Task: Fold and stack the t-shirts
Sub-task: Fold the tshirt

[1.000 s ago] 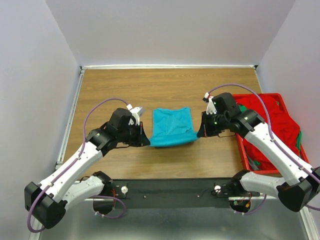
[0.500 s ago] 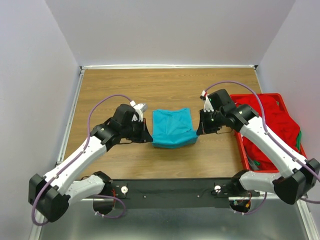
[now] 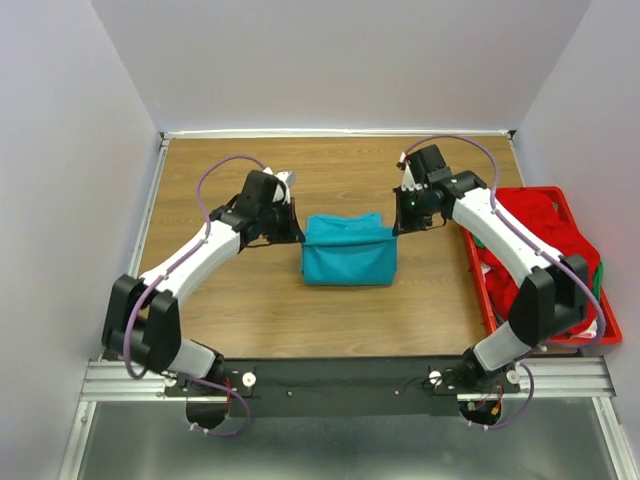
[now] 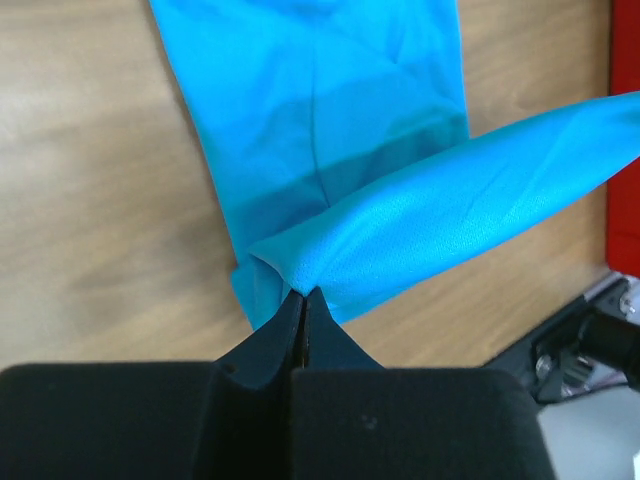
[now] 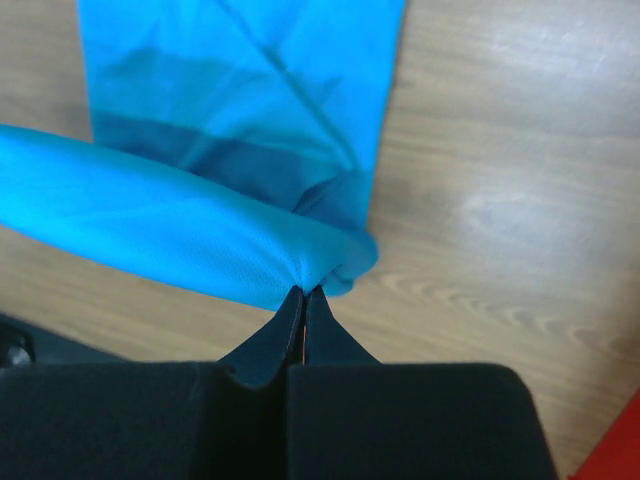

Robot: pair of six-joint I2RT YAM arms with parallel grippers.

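Observation:
The teal t-shirt (image 3: 347, 251) lies partly folded in the middle of the wooden table. My left gripper (image 3: 299, 236) is shut on its left corner and holds that edge lifted, as the left wrist view (image 4: 303, 291) shows with the teal cloth (image 4: 420, 215) stretched to the right. My right gripper (image 3: 397, 226) is shut on the shirt's right corner; in the right wrist view (image 5: 304, 289) the teal cloth (image 5: 180, 225) stretches left above the lower layer. Red and green shirts (image 3: 545, 245) lie heaped in the crate at the right.
A rigid red plastic crate (image 3: 482, 290) stands at the table's right edge, close to my right arm. The wooden table (image 3: 240, 300) has a metal rail along its left side. A black base bar runs along the near edge.
Both grippers have carried the near edge of the teal shirt toward the far side, folding it over itself. Both arms have stretched further from their bases.

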